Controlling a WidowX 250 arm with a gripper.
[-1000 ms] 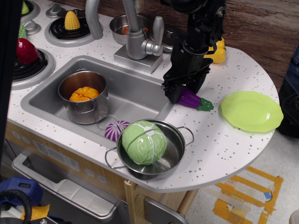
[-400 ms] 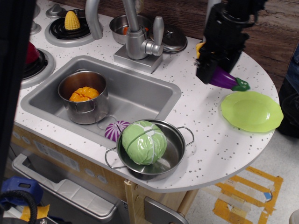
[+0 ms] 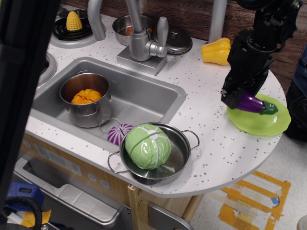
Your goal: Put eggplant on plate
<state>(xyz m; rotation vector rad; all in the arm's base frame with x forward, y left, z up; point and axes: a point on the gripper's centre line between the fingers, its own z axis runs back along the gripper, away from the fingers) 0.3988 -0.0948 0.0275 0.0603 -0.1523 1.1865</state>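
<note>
Single overhead-oblique view of a toy kitchen counter. Black gripper (image 3: 240, 98) at right, jaws pinching the purple body of the eggplant (image 3: 255, 104) near its blunt end. Long axis of the eggplant roughly level, running from between the jaws outward to the right, green stem cap at the far tip. Eggplant over the left part of the lime-green plate (image 3: 268, 125), directly below and to the right of the jaws; contact with the plate surface not resolvable from this angle, possibly a small gap. Plate near the rounded right end of the speckled countertop (image 3: 211, 143), rim extending past the stem cap on the far side. Behind and to the left of the jaws, a yellow toy pepper (image 3: 216, 51) on the counter, well apart. Far to the left of the jaws: sink (image 3: 139, 98) containing a steel pot (image 3: 88, 112) with an orange toy inside, a purple-and-white striped toy vegetable (image 3: 120, 133) at the sink's near edge, and a steel pan (image 3: 180, 158) holding a toy cabbage (image 3: 147, 146). Judged step: placement nearly complete, only a short descent, if any, and release remaining. Deciding relation: eggplant already above the plate and lying along it, so a straight drop suffices; main risk a roll toward the near-left rim on release.
</note>
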